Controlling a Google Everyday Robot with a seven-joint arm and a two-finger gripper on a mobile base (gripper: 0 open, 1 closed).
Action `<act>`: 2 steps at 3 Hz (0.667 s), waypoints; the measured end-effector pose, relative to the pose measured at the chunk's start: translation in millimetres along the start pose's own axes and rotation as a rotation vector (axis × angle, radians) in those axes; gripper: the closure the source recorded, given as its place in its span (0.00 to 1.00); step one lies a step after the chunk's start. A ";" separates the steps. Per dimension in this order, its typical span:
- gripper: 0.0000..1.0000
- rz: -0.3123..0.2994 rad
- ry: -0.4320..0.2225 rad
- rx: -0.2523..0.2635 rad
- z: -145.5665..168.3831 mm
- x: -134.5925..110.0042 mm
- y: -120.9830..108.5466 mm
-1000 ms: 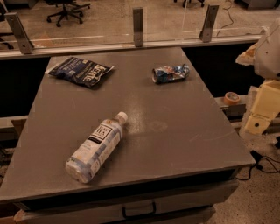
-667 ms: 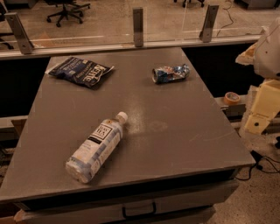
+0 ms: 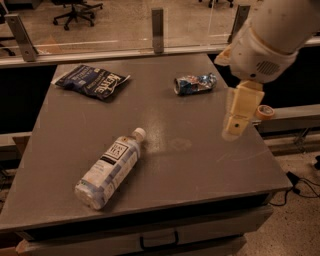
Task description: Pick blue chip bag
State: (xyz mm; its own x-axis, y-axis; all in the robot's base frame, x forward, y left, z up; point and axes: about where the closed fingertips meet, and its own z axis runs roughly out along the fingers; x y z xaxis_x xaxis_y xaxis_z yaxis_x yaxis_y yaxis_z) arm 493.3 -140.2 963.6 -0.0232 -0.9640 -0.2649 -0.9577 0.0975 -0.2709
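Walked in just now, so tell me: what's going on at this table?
A robot arm is meant to pick the blue chip bag, which lies flat at the far left corner of the table. The gripper hangs above its right side, touching nothing. A clear bottle lies on its side near the front, and a crushed can sits at the far right.

Grey table [image 3: 210, 175], drawer handle [image 3: 159, 242] at front; glass partition [image 3: 110, 25] on metal posts [image 3: 157, 27] behind; office chair [image 3: 75, 9] beyond; black cables [image 3: 297, 182] on speckled floor [image 3: 295, 225] at right; dim warm light; gripper [image 3: 233, 131] hangs over the table's right edge.
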 end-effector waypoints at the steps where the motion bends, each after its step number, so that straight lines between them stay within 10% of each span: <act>1: 0.00 -0.093 -0.139 0.003 40.8 -77.9 -40.0; 2: 0.00 -0.160 -0.263 0.026 63.5 -163.6 -65.3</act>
State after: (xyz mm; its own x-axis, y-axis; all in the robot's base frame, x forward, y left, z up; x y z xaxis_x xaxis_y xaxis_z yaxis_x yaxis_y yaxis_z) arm 577.8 26.8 965.9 0.2056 -0.8706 -0.4469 -0.9356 -0.0409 -0.3507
